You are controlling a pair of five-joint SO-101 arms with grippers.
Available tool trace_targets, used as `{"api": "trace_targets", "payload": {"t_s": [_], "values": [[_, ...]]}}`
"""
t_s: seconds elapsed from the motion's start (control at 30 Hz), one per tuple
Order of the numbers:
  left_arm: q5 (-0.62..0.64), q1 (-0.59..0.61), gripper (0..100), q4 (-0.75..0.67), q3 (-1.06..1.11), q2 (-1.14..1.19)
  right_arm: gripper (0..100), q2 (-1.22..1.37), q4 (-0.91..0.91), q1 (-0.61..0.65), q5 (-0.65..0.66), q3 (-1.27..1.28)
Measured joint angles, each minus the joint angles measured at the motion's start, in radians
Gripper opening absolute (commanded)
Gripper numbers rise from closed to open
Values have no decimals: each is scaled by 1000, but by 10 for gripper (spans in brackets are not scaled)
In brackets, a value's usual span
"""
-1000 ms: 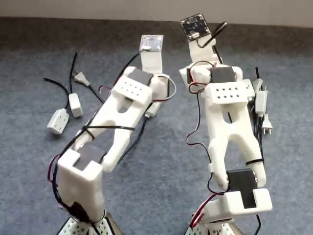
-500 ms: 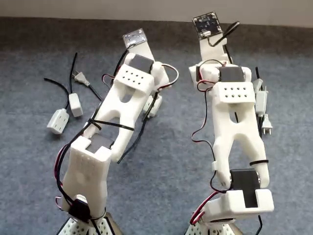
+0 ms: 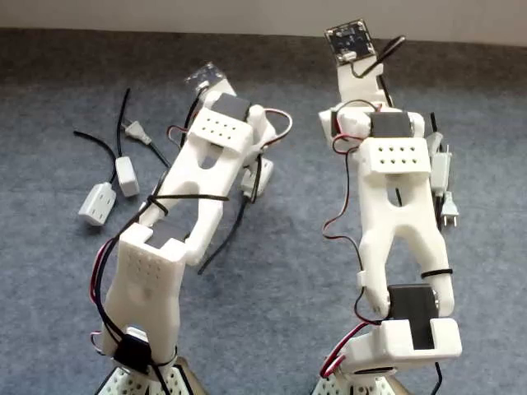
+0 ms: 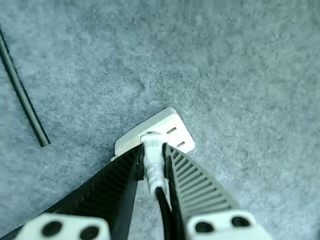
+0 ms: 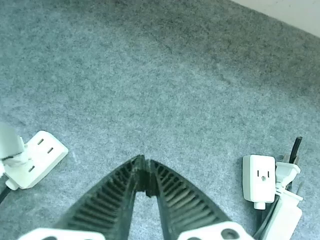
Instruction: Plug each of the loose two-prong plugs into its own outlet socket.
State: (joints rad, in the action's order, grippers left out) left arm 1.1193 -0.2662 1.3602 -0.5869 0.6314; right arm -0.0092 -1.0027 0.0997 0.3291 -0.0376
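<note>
My left gripper [image 4: 152, 161] is shut on a white two-prong plug [image 4: 153, 165] with a black cable. The plug's front end meets a white outlet block [image 4: 165, 129] lying on the carpet; its prongs are hidden. That block [image 5: 41, 156] also lies off to the side of my right gripper [image 5: 145, 176], which is shut with nothing in it and hangs over bare carpet. In the high view the block [image 3: 257, 177] peeks out under the left arm. By the right arm lie another outlet [image 5: 258, 182] and a loose plug [image 5: 289, 196].
Grey carpet [image 3: 288, 271] covers the table. At the left lie a white outlet block [image 3: 97, 203], a smaller white piece [image 3: 126, 175] and a loose plug [image 3: 135, 131] on black cables. A black cable [image 4: 22, 95] crosses the carpet near the left gripper.
The left arm's wrist has swung to the left with the plug held. The right arm shifted slightly right early on, then stayed still.
</note>
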Motion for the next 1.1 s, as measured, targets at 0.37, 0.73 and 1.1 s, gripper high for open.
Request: {"api": "trace_targets", "payload": {"t_s": [0.37, 0.73, 1.1], "values": [[28, -9, 7, -71, 0, 0, 8, 0, 26, 0, 0, 0], [28, -29, 7, -89, 0, 11, 8, 0, 46, 0, 0, 0], [31, -35, 7, -124, -49, 100, 8, 0, 46, -3, 0, 0]]}}
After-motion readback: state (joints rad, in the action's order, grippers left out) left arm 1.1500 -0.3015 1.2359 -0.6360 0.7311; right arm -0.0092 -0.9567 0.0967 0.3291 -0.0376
